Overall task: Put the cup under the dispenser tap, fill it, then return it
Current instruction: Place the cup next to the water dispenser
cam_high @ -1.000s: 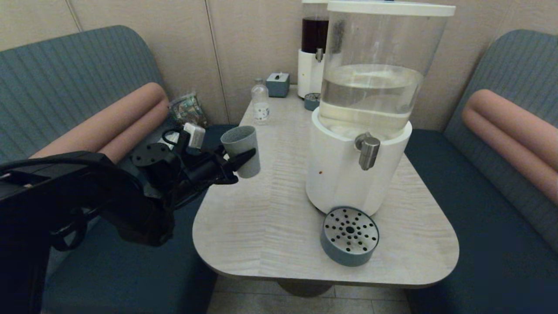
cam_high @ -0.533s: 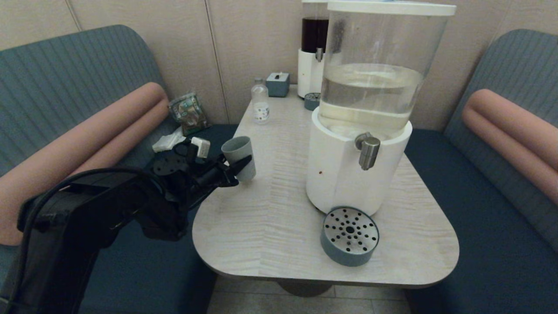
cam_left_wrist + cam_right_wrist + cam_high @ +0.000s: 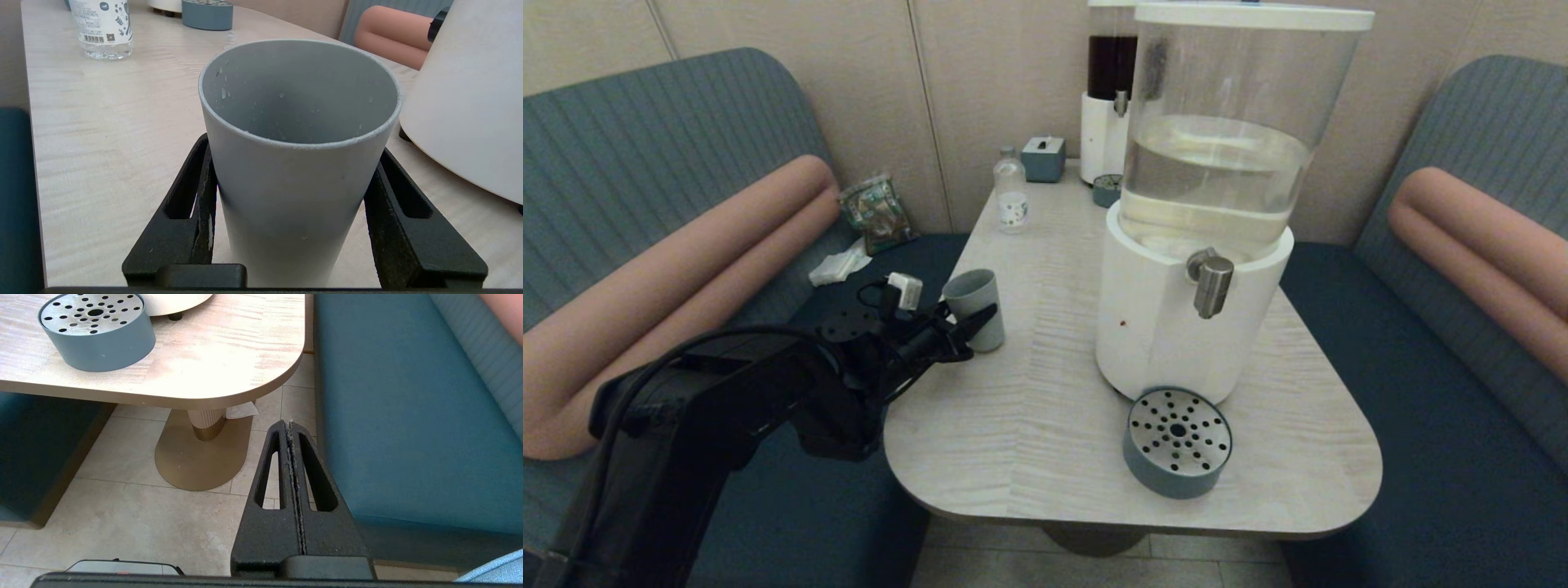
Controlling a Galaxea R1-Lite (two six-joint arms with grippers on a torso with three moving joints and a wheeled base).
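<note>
Cup (image 3: pixel 298 163) upright between left gripper (image 3: pixel 286 204) jaws, on table (image 3: pixel 1045 425).

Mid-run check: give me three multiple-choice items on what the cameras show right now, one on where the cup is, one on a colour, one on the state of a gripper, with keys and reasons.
1. Where is the cup?
A. under the dispenser tap
B. near the table's left edge, between the left gripper's fingers
C. on the perforated tray

2. What colour is the liquid in the far, smaller dispenser?
A. dark
B. pale
C. bright green

3. How is the right gripper?
A. open around a bottle
B. shut on the cup
C. shut with nothing in it, down beside the table

Key: 1 B, the head view shows the cup by the left gripper, well to the left of the dispenser tap and the tray. 2 A, its tank looks almost black. 3 C, its fingers meet over the floor in the right wrist view.
</note>
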